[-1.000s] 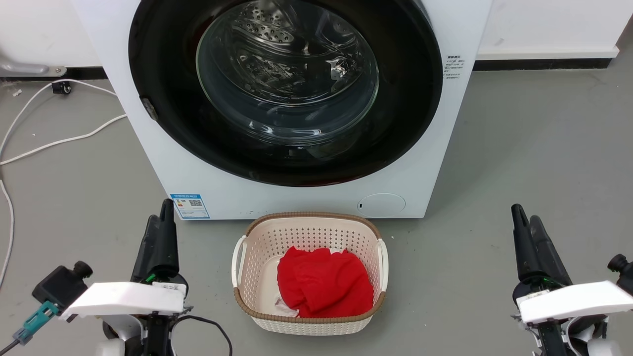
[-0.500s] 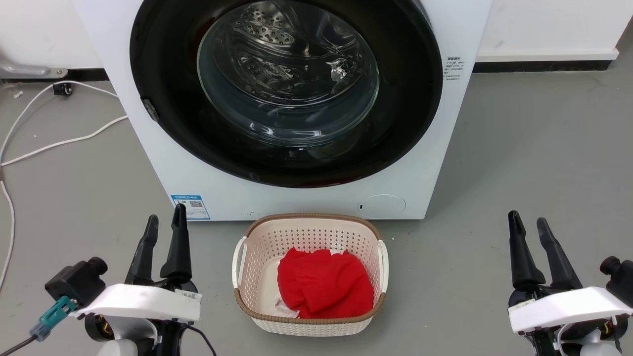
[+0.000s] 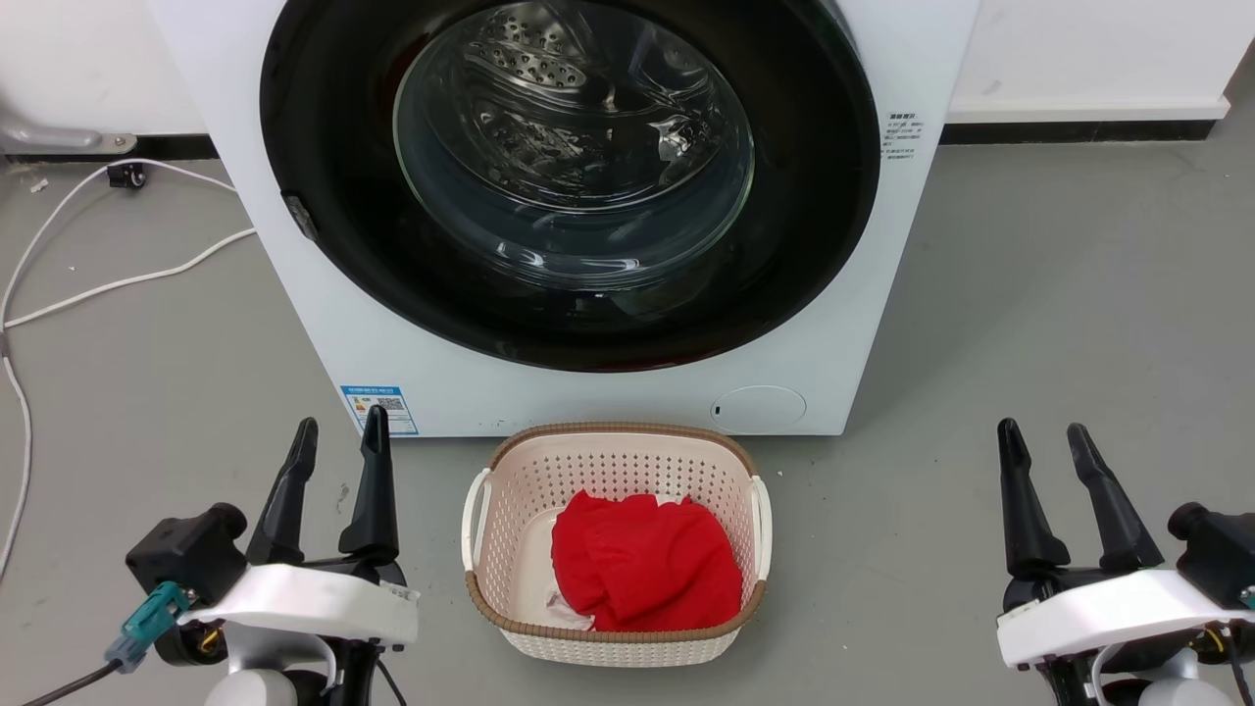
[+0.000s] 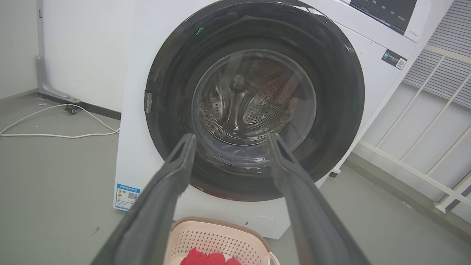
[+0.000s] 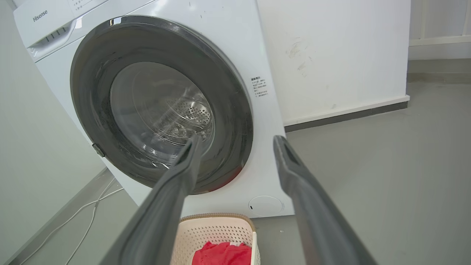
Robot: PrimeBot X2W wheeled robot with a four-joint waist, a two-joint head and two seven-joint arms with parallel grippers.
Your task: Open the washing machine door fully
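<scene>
The white washing machine [image 3: 608, 392] [image 4: 136, 92] [image 5: 243, 44] stands straight ahead on the grey floor. Its washing machine door [image 3: 324, 127] [image 4: 342, 92] [image 5: 235, 110], a glossy black disc with a clear glass bowl, lies flat against the front, with the steel drum showing through the glass. A small latch tab [image 3: 299, 218] sits on the door's left edge. My left gripper [image 3: 340, 441] [image 4: 230, 141] is open at the lower left, well short of the machine. At the lower right my right gripper [image 3: 1041, 443] [image 5: 237, 145] is open too, with nothing between its fingers.
A beige laundry basket [image 3: 618, 441] holding red cloth [image 3: 642, 574] sits on the floor right in front of the machine, between my arms. White cables [image 3: 108, 279] trail over the floor at the left. A white wall with a dark baseboard [image 3: 1069, 127] runs behind.
Both grippers have stayed open over the last second. The left arm has shifted slightly right and the right arm slightly left. The door has not moved.
</scene>
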